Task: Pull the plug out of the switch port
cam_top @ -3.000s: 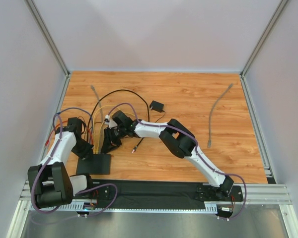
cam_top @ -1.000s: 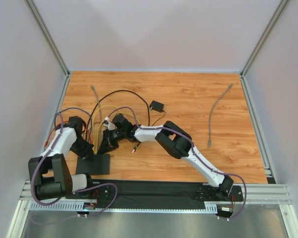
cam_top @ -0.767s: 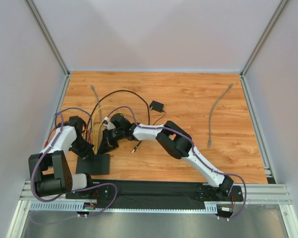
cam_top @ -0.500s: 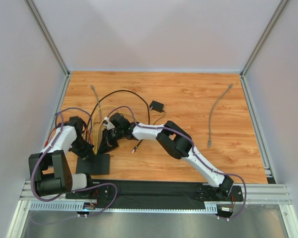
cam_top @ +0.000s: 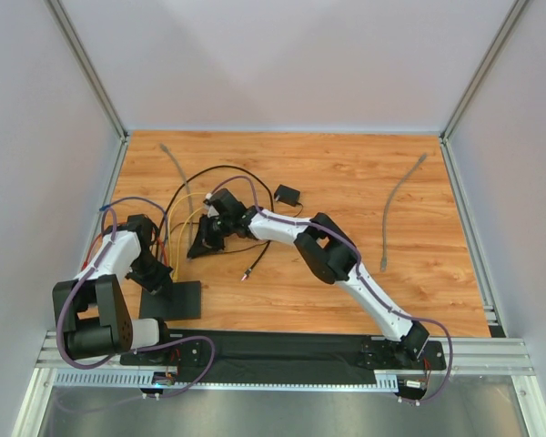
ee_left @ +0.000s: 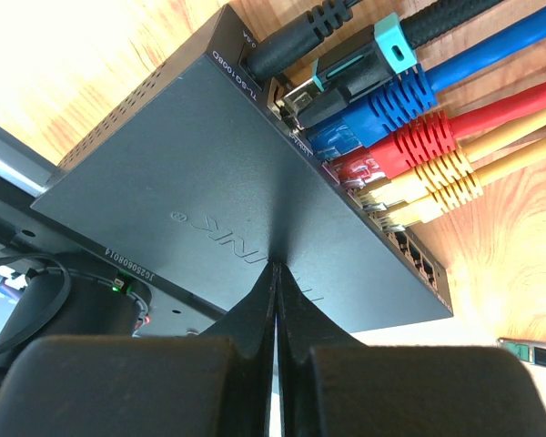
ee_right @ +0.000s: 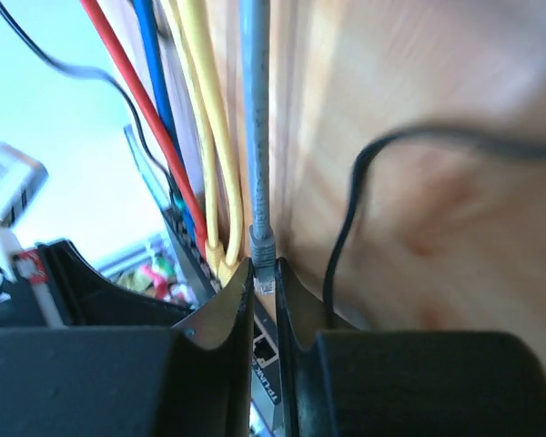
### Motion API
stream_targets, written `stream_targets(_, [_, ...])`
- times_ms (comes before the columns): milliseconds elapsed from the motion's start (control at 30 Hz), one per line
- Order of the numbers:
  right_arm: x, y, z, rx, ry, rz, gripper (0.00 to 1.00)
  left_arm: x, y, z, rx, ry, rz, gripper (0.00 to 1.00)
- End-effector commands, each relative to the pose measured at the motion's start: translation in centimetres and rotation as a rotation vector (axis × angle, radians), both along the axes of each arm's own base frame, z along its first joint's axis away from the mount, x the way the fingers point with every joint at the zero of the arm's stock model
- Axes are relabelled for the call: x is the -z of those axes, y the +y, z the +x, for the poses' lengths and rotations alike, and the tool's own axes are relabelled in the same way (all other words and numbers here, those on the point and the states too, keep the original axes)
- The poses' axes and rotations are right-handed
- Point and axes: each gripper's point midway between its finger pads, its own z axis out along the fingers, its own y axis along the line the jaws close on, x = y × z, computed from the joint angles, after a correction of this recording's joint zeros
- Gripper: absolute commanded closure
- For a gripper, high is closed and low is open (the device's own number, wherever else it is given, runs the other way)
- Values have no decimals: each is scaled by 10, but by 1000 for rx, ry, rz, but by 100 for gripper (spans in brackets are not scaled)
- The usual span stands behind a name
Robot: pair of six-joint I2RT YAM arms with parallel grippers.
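**Stage of extraction and inventory, read from left to right.** At the left, the switch port (cam_top: pixel 175 300) is shown lying flat on the table (cam_top: pixel 346 173), close to its near edge. It is pinned from above by the left gripper (ee_left: pixel 275 266), whose fingers are pressed together with nothing between them and whose tips rest on the top face.

Six connectors are counted as still seated along the socket edge:
- one black power cord (ee_left: pixel 291 41)
- one teal-booted plug (ee_left: pixel 359 68)
- one blue plug (ee_left: pixel 382 114)
- one red plug (ee_left: pixel 409 146)
- two yellow plugs (ee_left: pixel 437 177)

Beyond these, a few vacant sockets (ee_left: pixel 417 255) are seen; their exact number cannot be read at this angle.

Nearer the centre, the grey plug (ee_right: pixel 264 248) is pinched between the narrowly set fingers of the right gripper (ee_right: pixel 264 269), and its grey cable (cam_top: pixel 176 173) trails toward the far left. In the overhead view this gripper is seen apart from the switch port, so the plug is judged to be out of its socket, though the wrist view is too blurred for certainty. Only the release of the plug is judged to remain.

Further right, three loose items are counted: one red-tipped lead (cam_top: pixel 245 272), one small adapter block (cam_top: pixel 287 194) and one second grey lead (cam_top: pixel 400 196).
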Motion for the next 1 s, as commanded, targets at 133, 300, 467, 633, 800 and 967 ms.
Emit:
stream_targets(133, [-15,-14,15,-27,-180,-82,100,16,9,-4,1,16,46,100])
stream_targets(300, [-41,-34,-9,-128,-151,-108,100,11,10,0,-2,-27,56,100])
stream_targets(467, [-91,-76,-62,-304,-53,-59,100,2,12,5,2,-81,69,100])
stream_targets(633, [-171,-116,-98,-459,-113,86,100,-1,13,7,-6,-107,82,100])
stream_targets(800, [-285,-140,-127,-493,-65,330,100,1,13,8,-3,-115,80,100])
stream_targets(967, [-401,-149,-135,-427,-80,618,100,1,13,10,-1,-125,77,100])
